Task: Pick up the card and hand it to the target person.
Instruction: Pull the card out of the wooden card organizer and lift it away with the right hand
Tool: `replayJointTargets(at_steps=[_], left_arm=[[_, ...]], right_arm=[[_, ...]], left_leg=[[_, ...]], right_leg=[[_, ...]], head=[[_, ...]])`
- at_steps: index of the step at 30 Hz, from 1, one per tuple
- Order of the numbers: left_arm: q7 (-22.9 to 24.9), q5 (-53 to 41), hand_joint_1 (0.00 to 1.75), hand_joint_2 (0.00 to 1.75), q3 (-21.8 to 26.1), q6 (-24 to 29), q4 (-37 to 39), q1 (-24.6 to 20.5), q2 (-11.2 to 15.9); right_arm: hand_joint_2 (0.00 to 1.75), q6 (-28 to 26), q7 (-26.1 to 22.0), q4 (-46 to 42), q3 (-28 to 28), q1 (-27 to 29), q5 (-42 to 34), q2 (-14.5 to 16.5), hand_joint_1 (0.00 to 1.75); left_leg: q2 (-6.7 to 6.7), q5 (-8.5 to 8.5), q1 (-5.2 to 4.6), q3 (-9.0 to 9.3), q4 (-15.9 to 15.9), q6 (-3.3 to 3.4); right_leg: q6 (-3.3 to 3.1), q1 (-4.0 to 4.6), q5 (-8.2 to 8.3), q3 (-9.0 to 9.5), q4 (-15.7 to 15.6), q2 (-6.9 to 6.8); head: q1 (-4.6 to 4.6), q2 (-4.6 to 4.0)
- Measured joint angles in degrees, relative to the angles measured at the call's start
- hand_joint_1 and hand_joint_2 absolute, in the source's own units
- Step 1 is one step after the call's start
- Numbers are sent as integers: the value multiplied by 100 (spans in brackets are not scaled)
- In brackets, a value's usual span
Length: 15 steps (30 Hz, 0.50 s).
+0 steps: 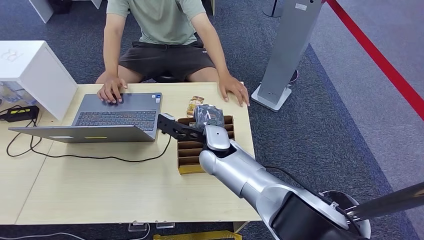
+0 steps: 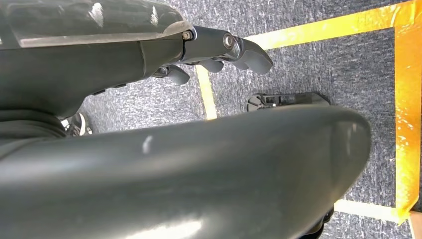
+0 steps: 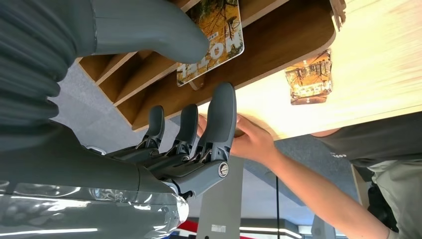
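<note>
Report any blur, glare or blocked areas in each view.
Head view: sharp, evenly lit; the silver right arm hides part of the brown slotted wooden tray. Left wrist view: dark robot body close and soft. Right wrist view: pale wooden tabletop overexposed and blurred.

1 laptop (image 1: 117, 118), 1 slotted wooden card box (image 1: 186, 152), 2 cards: one in the box (image 3: 213, 40), one loose on the table (image 3: 309, 78). 1 white box (image 1: 35, 70), 1 grey floor stand (image 1: 285, 55), 1 person (image 1: 160, 30), 1 table (image 1: 100, 185)

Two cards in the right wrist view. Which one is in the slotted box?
The larger card with white lettering, by the right hand's thumb, stands in the wooden box. The smaller card lies flat on the table outside.
</note>
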Motion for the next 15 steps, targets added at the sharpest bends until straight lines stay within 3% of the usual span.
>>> replayJointTargets(at_steps=[6, 15], left_arm=[[0, 9, 0, 0, 1, 0, 0, 0, 0], [-8, 86, 0, 0, 1, 9, 0, 21, 0]], right_arm=[[175, -3, -4, -3, 0, -2, -3, -12, 103], [175, -79, 8, -342, -24, 55, -108, -151, 99]], left_leg=[[0, 0, 0, 0, 0, 0], [0, 0, 0, 0, 0, 0]], right_leg=[[0, 0, 0, 0, 0, 0], [0, 0, 0, -1, 0, 0]], head=[[2, 0], [3, 0]])
